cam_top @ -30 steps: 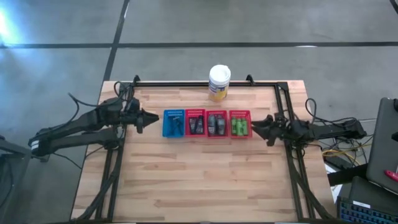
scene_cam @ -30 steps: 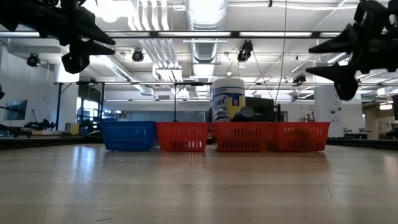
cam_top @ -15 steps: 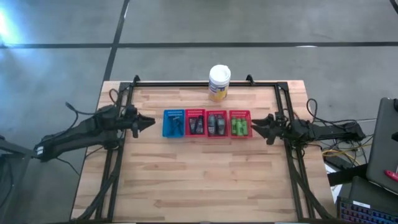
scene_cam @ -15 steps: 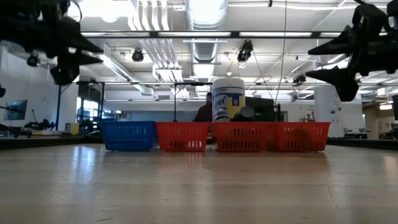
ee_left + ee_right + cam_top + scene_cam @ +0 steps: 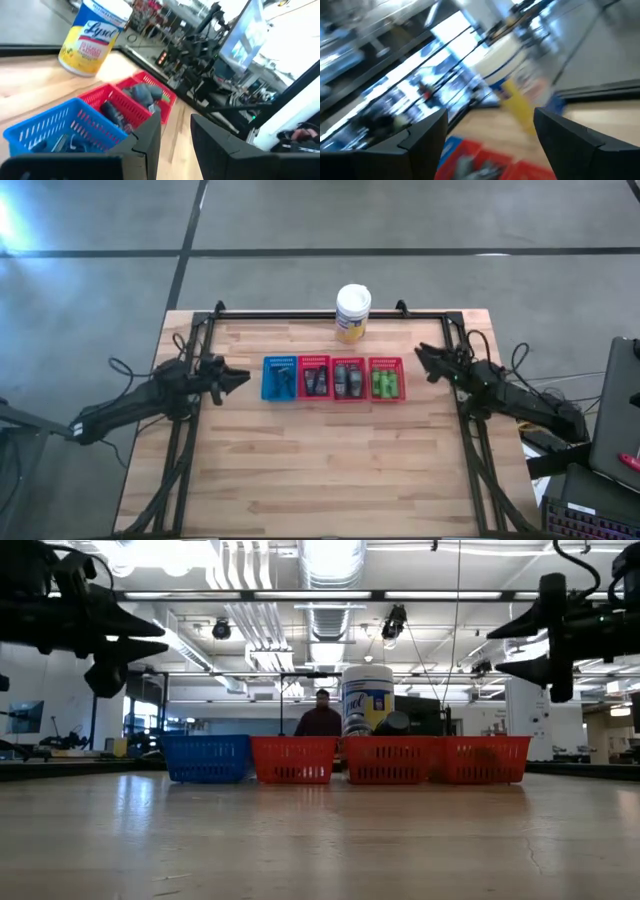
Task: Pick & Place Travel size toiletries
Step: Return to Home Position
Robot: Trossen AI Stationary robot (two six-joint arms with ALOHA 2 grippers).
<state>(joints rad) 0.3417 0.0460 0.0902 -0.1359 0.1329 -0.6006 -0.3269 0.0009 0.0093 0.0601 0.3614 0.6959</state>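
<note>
Four small slotted baskets stand in a row across the table's middle: one blue (image 5: pixel 279 378) and three red (image 5: pixel 348 378). The toiletries lie inside them: bright green mini bottles (image 5: pixel 385 385) in the rightmost red basket, dark grey tubes (image 5: pixel 348 380) in the middle one, dark tubes (image 5: pixel 314 383) in the left red one, dark items (image 5: pixel 282 384) in the blue one. My left gripper (image 5: pixel 240 377) hovers open, left of the blue basket (image 5: pixel 60 127). My right gripper (image 5: pixel 420 353) hovers open, right of the row and a little toward the far edge.
A yellow canister with a white lid (image 5: pixel 353 312) stands behind the baskets at the table's far edge. A black frame (image 5: pixel 330 314) runs around the table's far and side edges. A person (image 5: pixel 322 718) shows in the room beyond. Bare wood lies in front of the baskets.
My right gripper has swung from beside the green-bottle basket toward the table's far edge and turned with the arm. My left gripper has sunk a little. The baskets have stayed put.
</note>
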